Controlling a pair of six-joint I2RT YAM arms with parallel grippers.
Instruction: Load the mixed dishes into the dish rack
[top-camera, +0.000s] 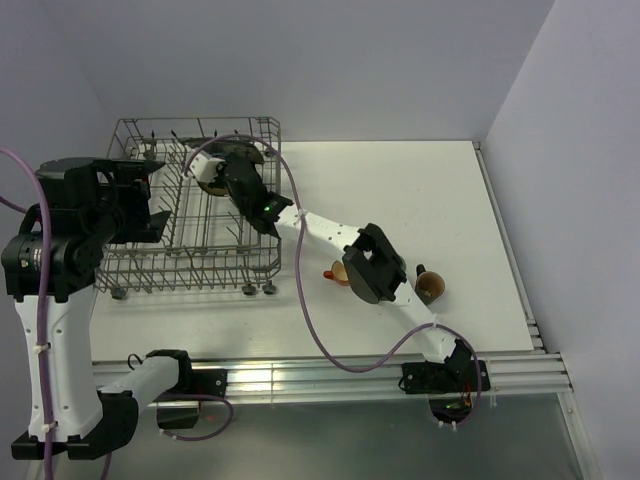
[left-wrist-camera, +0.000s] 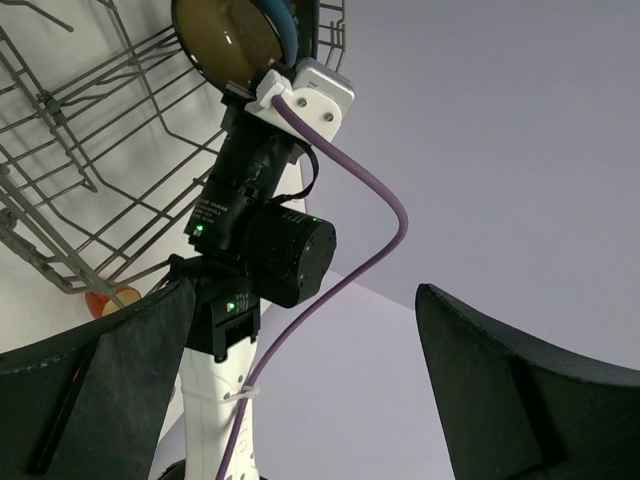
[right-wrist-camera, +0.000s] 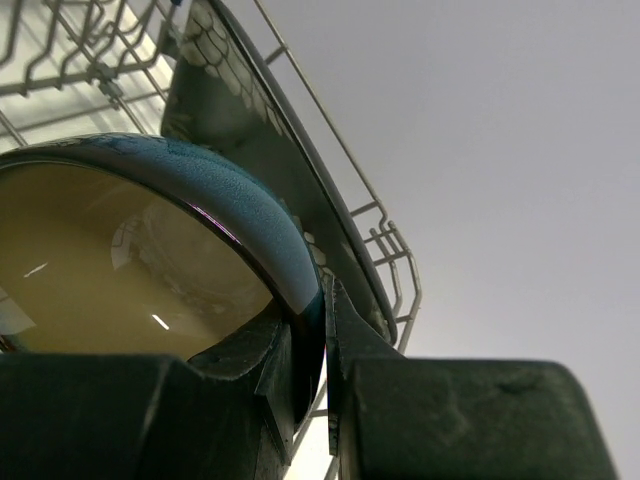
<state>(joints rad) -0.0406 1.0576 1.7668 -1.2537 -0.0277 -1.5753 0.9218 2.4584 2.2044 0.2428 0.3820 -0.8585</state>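
Step in hand: placing the bowl (right-wrist-camera: 120, 260) into the rack (top-camera: 200, 275); 2 cups wait outside it.
Right pincer (right-wrist-camera: 322, 300): clamped on the bowl's blue rim, 1 finger on the tan inside and 1 on the outside, the bowl tipped on edge.
Bowl's place: over the rack's far half, at about 12 o'clock within it in the top view. Whether it rests on the tines is not shown.
Plate (right-wrist-camera: 250, 130): on edge just behind the bowl, near the rack's far wall.
Left pincer (left-wrist-camera: 305, 300): fingers spread wide and holding nothing, raised at the rack's 9 o'clock side.
Left to load: an orange cup (top-camera: 336, 272) and a brown cup (top-camera: 431, 287) on the surface (top-camera: 400, 200), at about 4 o'clock from the rack, both close to the right arm.
Next move calls for: lowering the bowl between 2 tines clear of the plate, then spreading the fingers only once the bowl leans steady.
Hidden or unclear: The orange cup is partly covered by the right arm. The wrist view cuts off the bowl's lower edge.
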